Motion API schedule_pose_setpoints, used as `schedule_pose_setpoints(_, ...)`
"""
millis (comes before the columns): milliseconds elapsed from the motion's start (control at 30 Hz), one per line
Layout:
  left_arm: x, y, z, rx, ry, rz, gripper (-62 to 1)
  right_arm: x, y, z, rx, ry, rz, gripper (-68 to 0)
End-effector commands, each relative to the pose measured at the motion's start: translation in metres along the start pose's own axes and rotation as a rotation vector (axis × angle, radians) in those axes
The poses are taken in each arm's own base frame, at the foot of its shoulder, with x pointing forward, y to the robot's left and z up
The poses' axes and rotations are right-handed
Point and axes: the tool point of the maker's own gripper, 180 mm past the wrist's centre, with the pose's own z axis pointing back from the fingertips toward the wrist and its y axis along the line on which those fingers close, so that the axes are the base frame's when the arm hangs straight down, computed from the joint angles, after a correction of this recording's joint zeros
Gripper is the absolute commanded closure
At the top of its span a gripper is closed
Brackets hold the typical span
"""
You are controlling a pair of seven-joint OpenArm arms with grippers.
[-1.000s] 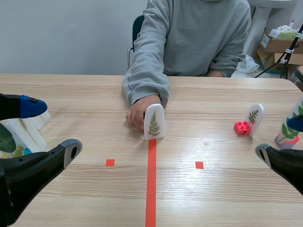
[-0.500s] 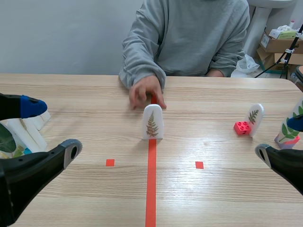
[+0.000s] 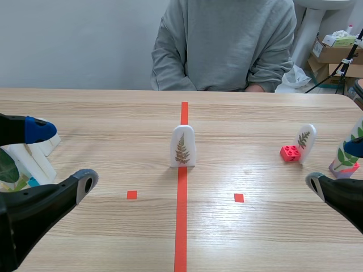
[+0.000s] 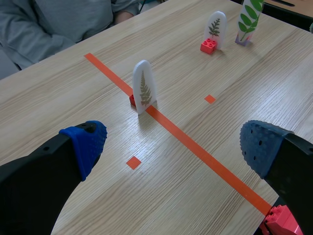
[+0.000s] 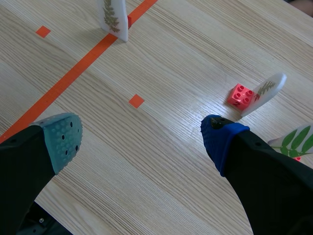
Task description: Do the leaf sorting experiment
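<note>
– Across the desk (image 3: 102, 119) the person (image 3: 227, 45) no longer has a hand behind the fern card (image 3: 183, 146); a moment ago the hand was right there, and now it is off the desk. The card itself keeps its spot.
– Where does that card stand?
– Upright on the orange-red tape line (image 3: 181, 215), about mid-desk, with a red base block (image 4: 132, 101) touching its back. It is well ahead of both arms.
– And the jaws?
– The left jaws are spread wide, well above the desk at the near left, gripping nothing. The right jaws are spread wide too, well above the desk at the near right, and grip nothing either.
– What else is on the desk?
– A second fern card (image 3: 305, 141) stands against a red brick (image 3: 290, 152) over at the right. Just beside it, at the desk's right edge, is a card with green leaves (image 3: 347, 152). Some white cards (image 3: 35, 154) sit near the left jaws.
</note>
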Motion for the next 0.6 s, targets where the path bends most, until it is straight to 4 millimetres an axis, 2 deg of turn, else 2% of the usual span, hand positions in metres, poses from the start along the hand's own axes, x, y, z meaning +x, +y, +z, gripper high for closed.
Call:
schedule_pose_setpoints(0, 0.0050, -0.0020, 0.0004, -0.006, -0.024, 0.009, -58.1, 0.0056, 0.0000, -0.0014, 0.003, -0.025, -0.001, -49.6)
schedule_pose_setpoints(567, 0.0050, -0.0020, 0.0004, -0.006, -0.024, 0.009, -58.1, 0.0037, -0.0009, -0.0015, -0.002, -0.014, 0.009, -49.5)
